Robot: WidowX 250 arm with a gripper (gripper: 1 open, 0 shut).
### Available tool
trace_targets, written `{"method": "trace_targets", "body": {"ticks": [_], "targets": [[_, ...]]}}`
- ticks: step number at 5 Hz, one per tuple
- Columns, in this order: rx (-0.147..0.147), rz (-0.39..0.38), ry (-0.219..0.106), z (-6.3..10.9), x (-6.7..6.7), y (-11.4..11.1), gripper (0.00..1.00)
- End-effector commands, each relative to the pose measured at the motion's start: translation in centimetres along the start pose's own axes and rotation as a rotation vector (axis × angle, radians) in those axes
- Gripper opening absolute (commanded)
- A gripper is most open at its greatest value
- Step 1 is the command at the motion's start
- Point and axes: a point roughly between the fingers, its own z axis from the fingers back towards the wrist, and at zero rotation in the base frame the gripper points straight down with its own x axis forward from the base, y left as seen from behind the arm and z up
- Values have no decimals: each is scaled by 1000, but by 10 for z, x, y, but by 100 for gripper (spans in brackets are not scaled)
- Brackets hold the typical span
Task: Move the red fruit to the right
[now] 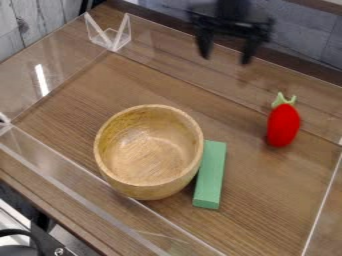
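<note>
The red fruit [282, 123] is a small glossy strawberry with a green leafy top, standing on the wooden table at the right, close to the clear side wall. My gripper [227, 47] hangs open at the back of the table, above and to the left of the fruit, well apart from it. Nothing sits between its two dark fingers [206, 43].
A round wooden bowl [148, 151] sits at the centre front, with a green block [211, 174] lying against its right side. Clear acrylic walls [54, 90] fence the table on all sides. A small clear stand [108, 33] is at the back left.
</note>
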Motion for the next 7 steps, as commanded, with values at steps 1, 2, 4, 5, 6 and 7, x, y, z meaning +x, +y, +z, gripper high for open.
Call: {"method": "trace_targets", "body": {"ticks": [1,2,4,5,6,7], "targets": [[-3,12,-92,21,16,42,100],[5,36,-90,17,30,71,100],[20,14,-73,-1,40,75,100],[24,-3,-60,-4,41,74,100],[32,12,-54,-16,36,83,100],[38,29,-51,-26,31,93,100]]}}
